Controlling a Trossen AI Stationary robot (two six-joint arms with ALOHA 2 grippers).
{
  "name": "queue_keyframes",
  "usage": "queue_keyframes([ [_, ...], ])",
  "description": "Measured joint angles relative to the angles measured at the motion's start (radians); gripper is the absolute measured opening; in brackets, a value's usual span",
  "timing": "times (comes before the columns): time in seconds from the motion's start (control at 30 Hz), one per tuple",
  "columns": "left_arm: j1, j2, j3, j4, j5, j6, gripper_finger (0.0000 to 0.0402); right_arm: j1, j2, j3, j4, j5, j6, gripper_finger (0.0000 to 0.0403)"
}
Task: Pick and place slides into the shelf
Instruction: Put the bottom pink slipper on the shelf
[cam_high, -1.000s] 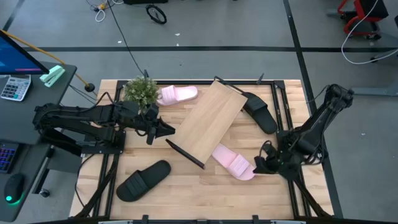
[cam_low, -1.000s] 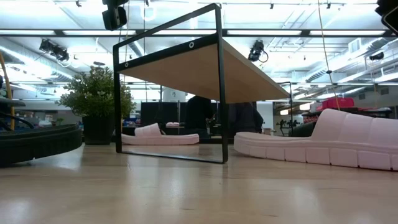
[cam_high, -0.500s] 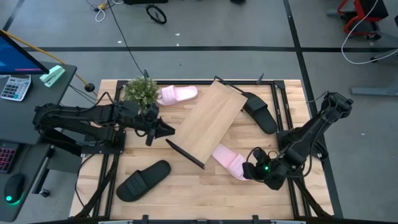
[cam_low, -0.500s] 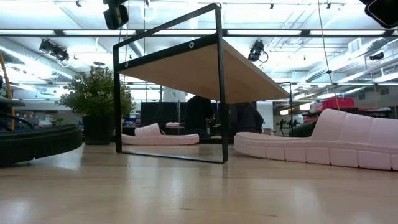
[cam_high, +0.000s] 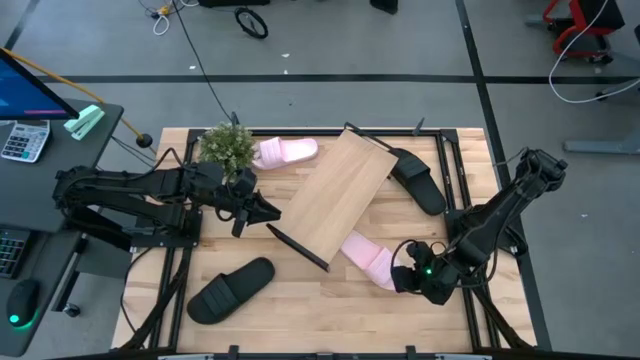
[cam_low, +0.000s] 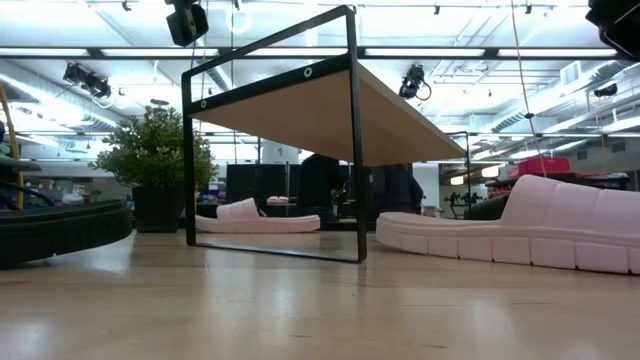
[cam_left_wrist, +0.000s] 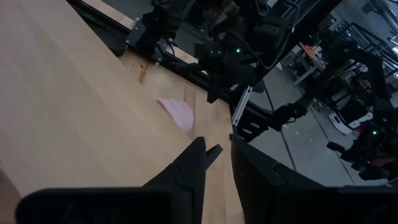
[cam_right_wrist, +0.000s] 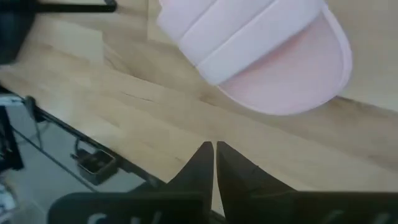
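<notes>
The shelf (cam_high: 335, 195) is a light-wood board on black end frames and stands slantwise mid-table. One pink slide (cam_high: 368, 258) lies sole down with its far end under the shelf; it also shows in the low view (cam_low: 520, 230). The other pink slide (cam_high: 288, 152) lies at the far left. One black slide (cam_high: 418, 180) lies at the far right, the other (cam_high: 230, 290) at the near left. My right gripper (cam_high: 400, 280) is shut and hovers just off the near pink slide's rounded end (cam_right_wrist: 280, 87), touching nothing. My left gripper (cam_high: 265, 210) is narrowly open and empty beside the shelf's left edge.
A small potted plant (cam_high: 228, 147) stands at the far left, close to my left arm. Black frame rails (cam_high: 455, 190) run along the table's sides. Bare wooden tabletop (cam_high: 330, 310) lies along the near edge between the black slide and my right gripper.
My right gripper has swung toward the table's near edge and a little left, turning its wrist. It now points at the near pink slide's rounded end. The slides and the shelf have stayed where they were.
</notes>
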Motion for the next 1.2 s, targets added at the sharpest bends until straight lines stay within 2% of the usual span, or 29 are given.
queue_keyframes([
  [0.1,0.000,0.000,0.000,0.001,0.000,0.000,0.0087,0.000,0.000,0.000,-0.059,-0.017,0.003,0.0037],
  [0.23,0.000,0.000,0.000,0.002,-0.002,0.003,0.0094,-0.001,0.000,0.000,-0.168,-0.107,0.045,0.0050],
  [0.33,0.000,0.000,0.000,0.005,-0.002,0.007,0.0096,0.000,0.000,0.000,-0.208,-0.131,0.044,0.0070],
  [0.53,0.000,0.000,0.000,0.005,-0.002,0.006,0.0090,-0.001,0.001,-0.047,-0.168,-0.131,0.044,0.0146],
  [0.67,0.000,0.000,0.000,0.005,-0.024,0.000,0.0092,-0.002,0.002,-0.093,-0.088,-0.161,0.090,0.0206],
  [0.8,0.000,0.000,0.000,0.010,-0.029,0.000,0.0096,-0.008,0.009,-0.138,0.008,-0.163,0.111,0.0245],
  [1.03,0.000,0.000,-0.001,0.018,-0.036,-0.001,0.0089,-0.028,0.061,-0.160,0.008,-0.096,0.114,0.0256],
  [1.2,0.000,0.000,-0.001,0.026,-0.046,-0.007,0.0088,-0.016,0.077,-0.161,0.030,0.007,0.107,0.0251],
])
